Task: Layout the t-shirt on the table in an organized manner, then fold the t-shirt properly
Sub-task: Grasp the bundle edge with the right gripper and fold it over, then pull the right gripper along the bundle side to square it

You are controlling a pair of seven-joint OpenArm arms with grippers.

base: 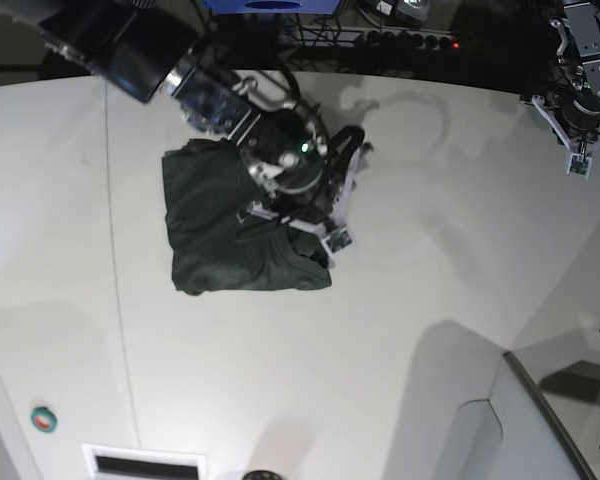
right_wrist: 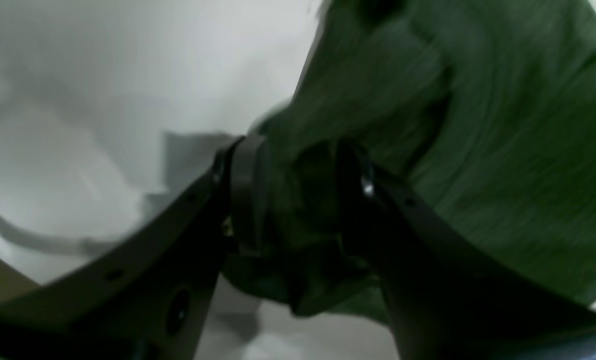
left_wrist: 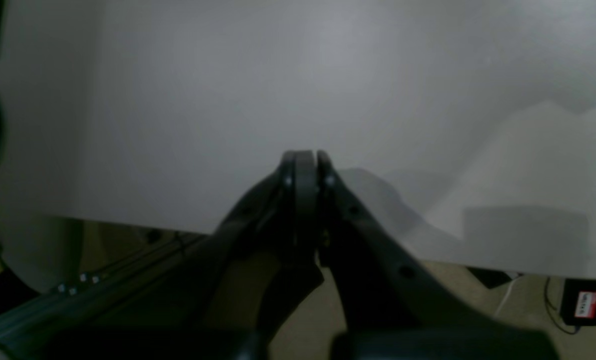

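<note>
The t-shirt (base: 242,232) lies on the table (base: 430,300) as a compact dark green block, roughly squared off, w/ no sleeves sticking out in the base view, so most of the folding looks done. It sits a little left of centre in that view, well apart from the table edge.

The right gripper (right_wrist: 300,192) is above the shirt's right edge. In the right wrist view its jaws stand apart w/ a bunched fold of fabric below them; the view is blurred, so whether the pads are pressing the cloth or have let it go I cannot tell.

The left gripper (left_wrist: 305,167) is parked off to the side above bare table, jaws pressed together, holding nothing.

Left to do, by my read: maybe flatten the lumpy corner and the uneven lower edge. Otherwise the task looks near its end.
</note>
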